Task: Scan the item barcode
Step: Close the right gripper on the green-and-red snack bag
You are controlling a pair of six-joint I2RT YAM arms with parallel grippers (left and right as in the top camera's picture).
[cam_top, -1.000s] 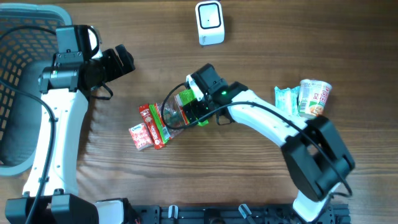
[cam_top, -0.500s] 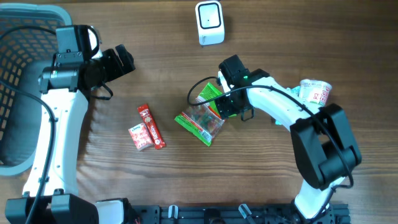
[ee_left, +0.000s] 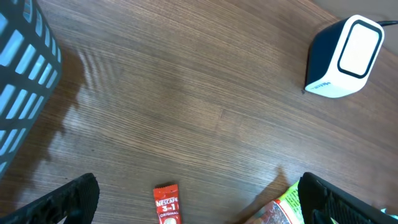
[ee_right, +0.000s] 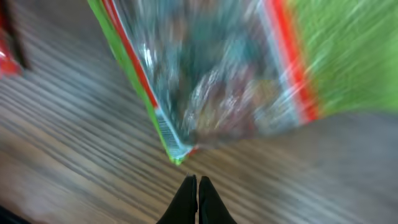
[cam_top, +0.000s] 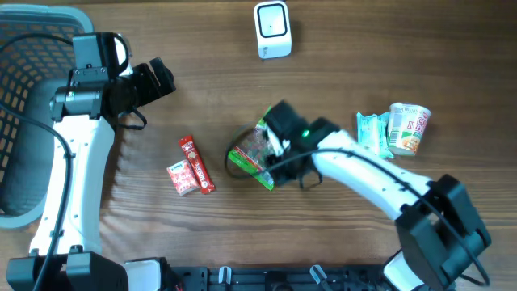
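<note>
Picking up looks like the step in hand, and it isn't done. The green snack bag (cam_top: 252, 153) lies on the counter (cam_top: 388, 48) at mid-frame, well below the scanner (cam_top: 272, 30). The right hand (ee_right: 198, 185) reaches low over it, clenched on nothing, with the bag's corner just past its tips. It needs to reopen and regrasp. The left hand (cam_top: 161, 78) hangs released at upper left.
</note>
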